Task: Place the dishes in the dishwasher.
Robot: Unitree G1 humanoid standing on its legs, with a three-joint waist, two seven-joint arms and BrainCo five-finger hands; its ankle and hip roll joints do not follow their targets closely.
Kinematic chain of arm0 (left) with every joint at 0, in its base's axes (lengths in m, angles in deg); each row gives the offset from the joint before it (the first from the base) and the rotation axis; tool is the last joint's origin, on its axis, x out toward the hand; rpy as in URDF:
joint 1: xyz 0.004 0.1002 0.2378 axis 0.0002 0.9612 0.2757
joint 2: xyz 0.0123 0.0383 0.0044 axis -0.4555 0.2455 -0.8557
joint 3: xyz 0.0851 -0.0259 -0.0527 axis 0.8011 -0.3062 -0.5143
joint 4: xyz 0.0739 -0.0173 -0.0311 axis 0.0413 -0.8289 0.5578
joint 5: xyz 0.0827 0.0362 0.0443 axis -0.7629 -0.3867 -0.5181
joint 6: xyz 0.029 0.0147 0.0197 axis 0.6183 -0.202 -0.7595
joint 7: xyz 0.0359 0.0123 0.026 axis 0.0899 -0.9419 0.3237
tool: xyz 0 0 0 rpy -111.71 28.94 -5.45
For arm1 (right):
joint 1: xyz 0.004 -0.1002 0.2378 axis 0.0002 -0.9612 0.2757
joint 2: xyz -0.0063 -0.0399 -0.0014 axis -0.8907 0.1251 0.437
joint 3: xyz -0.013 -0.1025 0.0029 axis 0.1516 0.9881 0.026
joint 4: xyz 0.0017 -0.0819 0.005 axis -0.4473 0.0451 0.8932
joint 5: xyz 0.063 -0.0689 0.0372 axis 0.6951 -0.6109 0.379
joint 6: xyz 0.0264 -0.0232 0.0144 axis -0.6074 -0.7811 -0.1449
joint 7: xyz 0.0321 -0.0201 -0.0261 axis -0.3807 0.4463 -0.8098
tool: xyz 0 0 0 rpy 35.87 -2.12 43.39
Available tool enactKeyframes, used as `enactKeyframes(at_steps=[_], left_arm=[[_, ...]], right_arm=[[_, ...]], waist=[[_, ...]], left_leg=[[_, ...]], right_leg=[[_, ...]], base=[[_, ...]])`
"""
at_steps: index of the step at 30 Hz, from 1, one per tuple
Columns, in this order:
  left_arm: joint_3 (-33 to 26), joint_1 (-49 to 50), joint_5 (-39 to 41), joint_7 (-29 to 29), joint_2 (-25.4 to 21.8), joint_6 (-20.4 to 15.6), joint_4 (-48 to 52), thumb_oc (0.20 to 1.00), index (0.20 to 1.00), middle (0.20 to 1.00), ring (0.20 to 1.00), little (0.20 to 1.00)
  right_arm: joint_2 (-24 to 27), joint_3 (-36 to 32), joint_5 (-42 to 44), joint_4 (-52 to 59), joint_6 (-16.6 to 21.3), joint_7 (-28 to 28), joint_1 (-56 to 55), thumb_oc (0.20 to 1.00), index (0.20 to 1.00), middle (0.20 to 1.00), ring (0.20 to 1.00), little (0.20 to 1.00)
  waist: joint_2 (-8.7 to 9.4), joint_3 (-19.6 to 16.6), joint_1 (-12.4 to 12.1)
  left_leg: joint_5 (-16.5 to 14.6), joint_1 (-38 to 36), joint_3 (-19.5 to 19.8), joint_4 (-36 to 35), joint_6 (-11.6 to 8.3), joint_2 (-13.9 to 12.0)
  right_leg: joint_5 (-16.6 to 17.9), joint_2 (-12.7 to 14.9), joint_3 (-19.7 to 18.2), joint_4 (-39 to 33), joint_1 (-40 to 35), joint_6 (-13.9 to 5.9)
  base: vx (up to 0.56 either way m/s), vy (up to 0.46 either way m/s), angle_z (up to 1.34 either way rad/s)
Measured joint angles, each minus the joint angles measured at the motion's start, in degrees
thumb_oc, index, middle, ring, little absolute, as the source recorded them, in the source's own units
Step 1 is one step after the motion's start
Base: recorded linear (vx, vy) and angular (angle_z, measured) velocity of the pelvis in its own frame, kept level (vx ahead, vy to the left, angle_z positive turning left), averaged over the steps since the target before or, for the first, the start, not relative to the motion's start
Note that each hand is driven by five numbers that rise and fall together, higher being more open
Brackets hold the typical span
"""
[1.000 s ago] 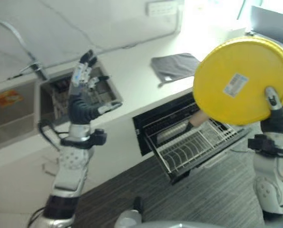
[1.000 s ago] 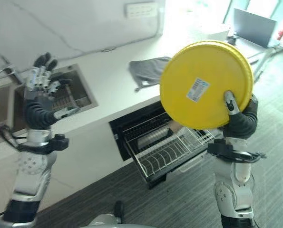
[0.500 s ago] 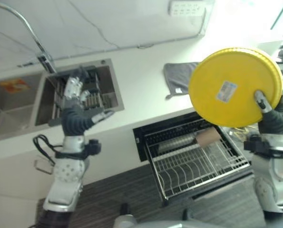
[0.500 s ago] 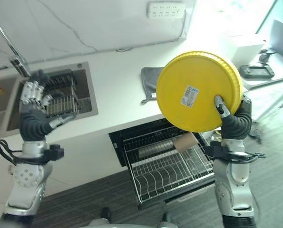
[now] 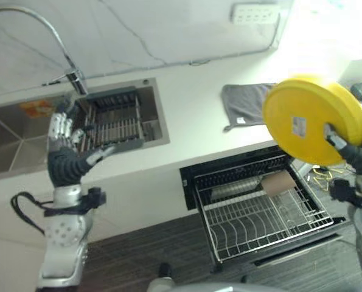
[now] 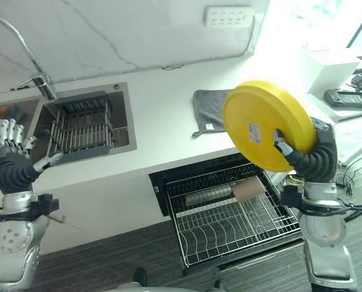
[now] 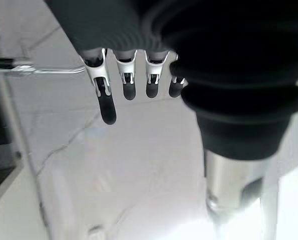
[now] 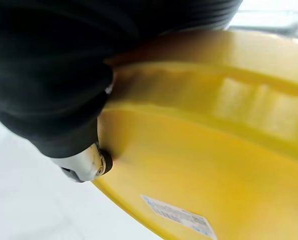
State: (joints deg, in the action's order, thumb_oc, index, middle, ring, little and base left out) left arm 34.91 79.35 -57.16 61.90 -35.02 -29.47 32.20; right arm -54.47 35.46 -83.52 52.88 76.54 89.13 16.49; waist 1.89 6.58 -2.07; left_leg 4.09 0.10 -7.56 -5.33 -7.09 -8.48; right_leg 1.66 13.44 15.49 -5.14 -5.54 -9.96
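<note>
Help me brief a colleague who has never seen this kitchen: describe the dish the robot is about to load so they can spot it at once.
Start at the white counter and find the open dishwasher rack pulled out below it. Above the rack's right end, the right hand grips a yellow plate by its rim, tilted on edge. It is the one bright yellow round thing, with a small white sticker on its underside.

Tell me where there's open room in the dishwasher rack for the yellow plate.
The front and middle tines of the dishwasher rack stand bare. The back is crowded: a metal cylinder and a brown cup lie there. The right hand holds the yellow plate above the rack's right end.
</note>
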Motion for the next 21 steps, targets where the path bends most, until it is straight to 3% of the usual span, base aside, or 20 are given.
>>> enactKeyframes(at_steps=[3, 5, 9, 12, 14, 16, 21], left_arm=[[0.64, 7.23, -0.5, 4.02, -0.65, 0.04, -5.53, 1.0, 1.0, 1.0, 1.0, 1.0], [1.06, 11.34, -0.48, 5.74, -1.45, 0.96, -17.36, 1.0, 1.0, 1.0, 1.0, 1.0], [3.94, 12.67, -0.59, 6.55, -2.41, -0.26, -27.55, 1.0, 1.0, 1.0, 1.0, 1.0], [4.74, 12.83, -0.51, 7.79, -1.28, -1.0, -32.3, 1.0, 1.0, 1.0, 1.0, 1.0], [4.75, 12.74, -0.51, 8.43, -0.16, -1.86, -36.76, 1.0, 1.0, 1.0, 1.0, 1.0], [5.03, 13.23, -1.18, 9.68, -0.11, -2.7, -38.47, 1.0, 1.0, 1.0, 1.0, 1.0], [6.7, 12.24, -2.18, 10.07, -3.25, -4.13, -37.23, 1.0, 1.0, 1.0, 1.0, 1.0]], right_arm=[[1.72, -1.65, -5.79, 1.22, 2.38, 0.12, -4.67, 0.2, 0.2, 0.2, 0.2, 0.2], [5.31, -2.08, -12.06, 1.68, 5.4, 0.28, -5.91, 0.2, 0.2, 0.2, 0.2, 0.2], [8.82, -2.1, -15.64, 1.43, 7.88, 0.2, -6.1, 0.2, 0.2, 0.2, 0.2, 0.2], [9.03, -2.09, -19.6, -0.84, 10.86, -1.08, -7.64, 0.2, 0.2, 0.2, 0.2, 0.2], [11.97, -1.85, -20.8, -2.68, 13.03, -3.05, -10.89, 0.2, 0.2, 0.2, 0.2, 0.2], [13.01, -1.74, -22.32, -4.23, 15.31, -5.56, -12.91, 0.2, 0.2, 0.2, 0.2, 0.2], [16.96, -0.12, -24.6, -7.48, 20.41, -5.38, -12.89, 0.2, 0.2, 0.2, 0.2, 0.2]], waist=[[-0.3, -0.02, -0.34], [-0.43, 0.04, 0.0], [-0.19, 0.09, -0.26], [0.35, 0.05, -0.15], [0.55, 0.03, 0.05], [0.91, 0.04, 0.21], [1.11, -0.04, 0.21]], left_leg=[[0.51, 0.8, 0.79, 0.03, 0.51, -0.04], [0.97, 0.88, 0.89, 0.36, -0.02, -0.37], [0.92, 0.94, 0.8, 0.34, -0.03, -0.53], [0.76, 0.9, 0.72, 0.01, 0.13, -0.51], [0.4, 0.89, 0.75, 0.0, 0.49, -0.5], [0.4, 0.9, 0.73, 0.0, 0.51, -0.5], [0.39, 1.04, 0.75, 0.01, 0.54, -0.48]], right_leg=[[0.05, -0.15, 1.23, 0.01, -0.01, -0.62], [0.06, -0.53, 1.3, 0.02, 0.2, -0.63], [0.0, -0.63, 1.24, 0.01, 0.3, -0.68], [-0.11, -0.58, 1.08, 0.01, 0.3, -0.72], [-0.13, -0.56, 1.08, 0.01, 0.23, -0.75], [-0.13, -0.55, 0.98, 0.01, 0.28, -0.73], [-0.13, -0.56, 1.01, 0.01, 0.4, -0.73]], base=[[-0.06, 0.002, 0.16], [-0.06, 0.016, 0.04], [-0.02, 0.009, 0.01], [-0.02, 0.005, -0.01], [-0.03, 0.009, 0.0], [-0.04, 0.021, -0.01], [-0.05, 0.004, 0.0]])
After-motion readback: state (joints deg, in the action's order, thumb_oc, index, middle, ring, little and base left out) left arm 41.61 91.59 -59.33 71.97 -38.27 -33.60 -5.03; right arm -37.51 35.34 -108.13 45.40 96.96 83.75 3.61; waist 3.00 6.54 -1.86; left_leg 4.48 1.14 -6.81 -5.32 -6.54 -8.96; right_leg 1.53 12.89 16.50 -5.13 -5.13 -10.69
